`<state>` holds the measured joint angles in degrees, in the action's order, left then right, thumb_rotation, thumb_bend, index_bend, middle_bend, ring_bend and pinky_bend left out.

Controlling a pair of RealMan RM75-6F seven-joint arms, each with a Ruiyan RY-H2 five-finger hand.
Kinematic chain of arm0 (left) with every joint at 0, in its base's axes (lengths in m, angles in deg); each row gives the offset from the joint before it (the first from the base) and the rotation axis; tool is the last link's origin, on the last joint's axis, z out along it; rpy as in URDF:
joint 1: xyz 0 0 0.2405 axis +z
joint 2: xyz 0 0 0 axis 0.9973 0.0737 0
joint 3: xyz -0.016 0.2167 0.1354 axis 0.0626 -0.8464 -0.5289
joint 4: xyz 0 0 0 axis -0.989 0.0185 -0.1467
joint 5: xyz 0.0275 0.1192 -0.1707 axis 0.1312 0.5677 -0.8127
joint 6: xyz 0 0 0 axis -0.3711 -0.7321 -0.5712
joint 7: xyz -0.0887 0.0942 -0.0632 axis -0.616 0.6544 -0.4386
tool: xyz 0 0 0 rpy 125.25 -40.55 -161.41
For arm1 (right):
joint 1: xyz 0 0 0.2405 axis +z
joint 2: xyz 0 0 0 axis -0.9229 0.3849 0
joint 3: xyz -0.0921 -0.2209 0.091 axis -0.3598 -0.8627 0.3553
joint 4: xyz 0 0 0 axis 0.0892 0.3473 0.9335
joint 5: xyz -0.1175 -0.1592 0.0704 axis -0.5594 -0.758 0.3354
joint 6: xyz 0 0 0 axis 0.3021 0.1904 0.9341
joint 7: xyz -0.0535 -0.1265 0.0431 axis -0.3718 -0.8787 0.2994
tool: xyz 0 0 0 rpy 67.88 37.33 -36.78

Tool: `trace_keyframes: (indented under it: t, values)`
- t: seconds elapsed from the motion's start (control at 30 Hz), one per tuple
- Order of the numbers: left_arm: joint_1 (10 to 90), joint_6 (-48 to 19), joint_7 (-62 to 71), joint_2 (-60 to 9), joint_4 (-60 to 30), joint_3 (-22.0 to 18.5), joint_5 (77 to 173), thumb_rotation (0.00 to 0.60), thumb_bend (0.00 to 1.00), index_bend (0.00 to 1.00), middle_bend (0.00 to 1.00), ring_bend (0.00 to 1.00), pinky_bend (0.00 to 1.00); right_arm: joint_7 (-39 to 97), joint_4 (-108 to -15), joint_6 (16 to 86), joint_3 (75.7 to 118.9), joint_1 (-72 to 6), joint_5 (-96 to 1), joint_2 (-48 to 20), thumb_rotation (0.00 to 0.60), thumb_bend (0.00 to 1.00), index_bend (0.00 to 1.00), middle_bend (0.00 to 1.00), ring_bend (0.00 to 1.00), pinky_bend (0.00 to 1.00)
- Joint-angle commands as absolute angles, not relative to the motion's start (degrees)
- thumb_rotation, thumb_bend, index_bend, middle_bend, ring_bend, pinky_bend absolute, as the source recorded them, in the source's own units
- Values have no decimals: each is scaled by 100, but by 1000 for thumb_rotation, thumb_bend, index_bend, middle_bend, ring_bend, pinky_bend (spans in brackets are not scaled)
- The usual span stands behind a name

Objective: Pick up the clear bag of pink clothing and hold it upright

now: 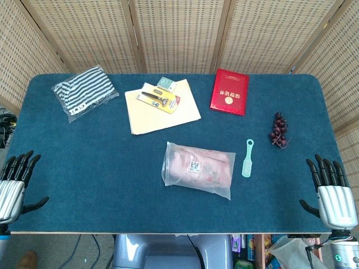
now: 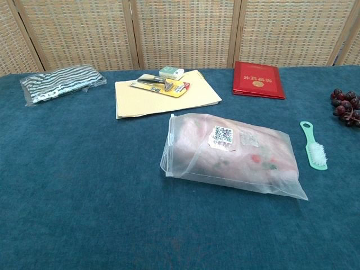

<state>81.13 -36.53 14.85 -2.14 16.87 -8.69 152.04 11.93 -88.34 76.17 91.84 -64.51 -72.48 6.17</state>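
Note:
The clear bag of pink clothing [image 1: 198, 169] lies flat near the middle of the blue table, with a QR label on top; the chest view shows the same bag [image 2: 233, 153] close up. My left hand [image 1: 15, 188] hovers above the table's front left corner, fingers spread, holding nothing. At the front right corner my right hand [image 1: 331, 190] is likewise spread and empty. Both hands are far from the bag. Neither hand appears in the chest view.
A striped-clothing bag [image 1: 85, 91] lies back left. A yellow pad [image 1: 161, 105] carrying a packaged razor [image 1: 160, 99] and a small box [image 1: 166, 84] sits behind the pink bag. A red booklet [image 1: 230, 92], dark grapes [image 1: 278, 130] and a green brush [image 1: 248, 158] lie to the right.

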Motion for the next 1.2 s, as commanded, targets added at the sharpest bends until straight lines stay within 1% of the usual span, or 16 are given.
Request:
trace_keyframes:
  t: [0.03, 0.23, 0.33, 0.5, 0.63, 0.7, 0.8, 0.97, 1.07, 1.2]
  values:
    - [8110, -3647, 1493, -218, 1689, -872, 15207, 600, 88, 0, 0, 0, 0, 1203, -8825, 7621, 9185, -6449, -7256, 615, 600, 0, 0, 0, 0, 0]
    - [8122, -3689, 1473, -243, 1679, -847, 15193, 600, 89, 0, 0, 0, 0, 1774, -8622, 7542, 9189, -6338, -7425, 541, 600, 0, 0, 0, 0, 0]
    - [8130, -3732, 1419, -247, 1650, -825, 15203, 600, 88, 0, 0, 0, 0, 2152, -8565, 7362, 9185, -6189, -7535, 501, 600, 0, 0, 0, 0, 0]
    - [8105, -3696, 1372, -241, 1621, -784, 15135, 600, 88, 0, 0, 0, 0, 2609, -8739, 6567, 9246, -5663, -7561, 625, 600, 0, 0, 0, 0, 0]
    - [8087, -3663, 1374, -244, 1616, -758, 15077, 600, 89, 0, 0, 0, 0, 2929, -9174, 5656, 9384, -5116, -7281, 758, 600, 0, 0, 0, 0, 0]
    - [8080, -3654, 1380, -249, 1610, -743, 15048, 600, 89, 0, 0, 0, 0, 2955, -9363, 5205, 9505, -4832, -7003, 767, 600, 0, 0, 0, 0, 0]
    - [8061, -3615, 1379, -262, 1612, -729, 15005, 600, 88, 0, 0, 0, 0, 2599, -9473, 4647, 9752, -4389, -6357, 533, 600, 0, 0, 0, 0, 0]
    - [7991, -3486, 1450, -313, 1570, -693, 14888, 600, 89, 0, 0, 0, 0, 1662, -9385, 3995, 10119, -3600, -4790, -208, 600, 0, 0, 0, 0, 0]
    - [7946, -3400, 1467, -341, 1552, -655, 14774, 600, 89, 0, 0, 0, 0, 1073, -9309, 3934, 10197, -3210, -3938, -524, 600, 0, 0, 0, 0, 0]
    - [7895, -3306, 1535, -375, 1538, -641, 14693, 600, 88, 0, 0, 0, 0, 387, -9266, 4168, 10120, -2860, -3248, -929, 600, 0, 0, 0, 0, 0]
